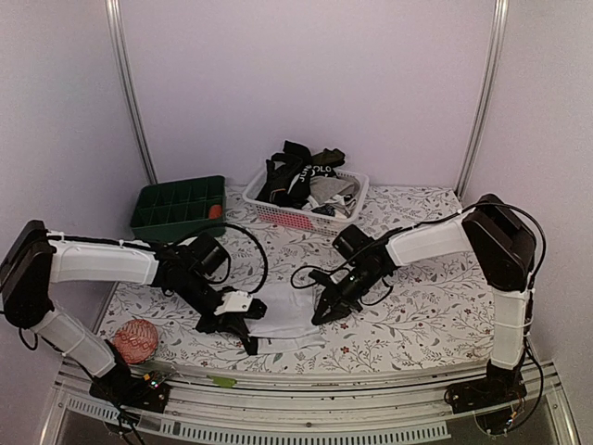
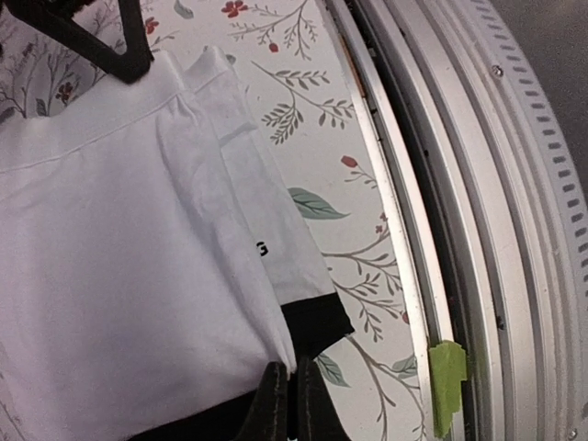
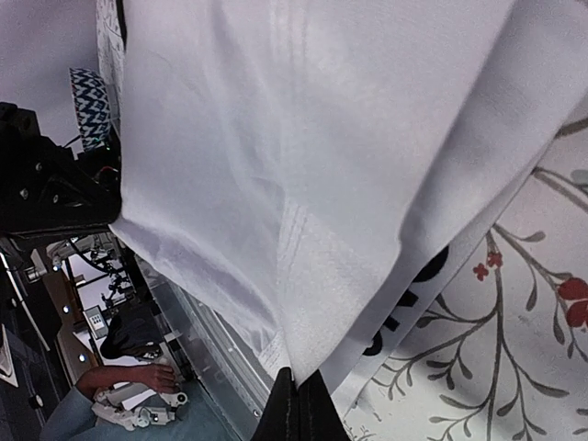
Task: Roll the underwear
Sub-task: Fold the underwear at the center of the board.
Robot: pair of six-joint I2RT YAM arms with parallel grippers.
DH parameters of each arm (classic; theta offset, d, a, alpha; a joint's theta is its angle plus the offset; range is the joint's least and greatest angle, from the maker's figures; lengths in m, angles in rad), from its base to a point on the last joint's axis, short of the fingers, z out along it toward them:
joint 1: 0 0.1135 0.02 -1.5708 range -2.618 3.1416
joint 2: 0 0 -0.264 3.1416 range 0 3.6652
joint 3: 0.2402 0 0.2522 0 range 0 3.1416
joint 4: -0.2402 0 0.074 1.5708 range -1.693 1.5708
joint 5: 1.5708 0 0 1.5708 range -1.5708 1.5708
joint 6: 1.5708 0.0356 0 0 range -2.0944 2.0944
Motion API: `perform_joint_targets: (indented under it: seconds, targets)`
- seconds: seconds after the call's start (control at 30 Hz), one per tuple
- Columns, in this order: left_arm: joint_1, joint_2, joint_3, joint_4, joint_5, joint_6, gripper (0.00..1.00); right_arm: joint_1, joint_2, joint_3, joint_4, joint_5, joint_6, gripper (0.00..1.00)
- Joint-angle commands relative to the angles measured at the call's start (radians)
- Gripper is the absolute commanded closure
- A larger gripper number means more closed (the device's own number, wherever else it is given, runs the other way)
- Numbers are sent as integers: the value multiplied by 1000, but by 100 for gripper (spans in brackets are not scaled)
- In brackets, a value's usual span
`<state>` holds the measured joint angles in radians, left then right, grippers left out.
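Observation:
A white underwear (image 1: 285, 315) with a black waistband (image 2: 317, 320) lies on the floral table between my two grippers. My left gripper (image 1: 248, 336) is shut on the cloth's near edge, beside the waistband corner; in the left wrist view its fingertips (image 2: 272, 404) pinch a white fold (image 2: 138, 276). From the right, my right gripper (image 1: 324, 313) is shut on the other side. In the right wrist view the white fabric (image 3: 303, 165) rises taut from its closed tips (image 3: 299, 409), with a lettered band (image 3: 413, 289) below.
A white lattice basket (image 1: 271, 216) at the back holds several more dark and light garments (image 1: 301, 171). A green compartment tray (image 1: 176, 209) stands back left. A red patterned ball (image 1: 136, 340) sits near the front left. The metal front rail (image 2: 478, 230) carries green tape (image 2: 447, 372).

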<state>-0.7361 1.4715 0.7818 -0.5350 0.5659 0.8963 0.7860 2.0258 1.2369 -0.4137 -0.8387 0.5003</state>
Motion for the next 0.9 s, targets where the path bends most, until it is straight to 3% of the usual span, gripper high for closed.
perform_joint_targets:
  seconds: [0.0, 0.27, 0.87]
  targets:
    - [-13, 54, -14, -7, 28, -37, 100, 21, 44, 20, -54, 40, -72, 100]
    - [-22, 56, -7, -22, 8, -12, 100, 24, -1, 79, -160, 78, -128, 100]
    - [-116, 11, -16, -61, 28, -43, 100, 57, -53, 23, -175, 52, -132, 100]
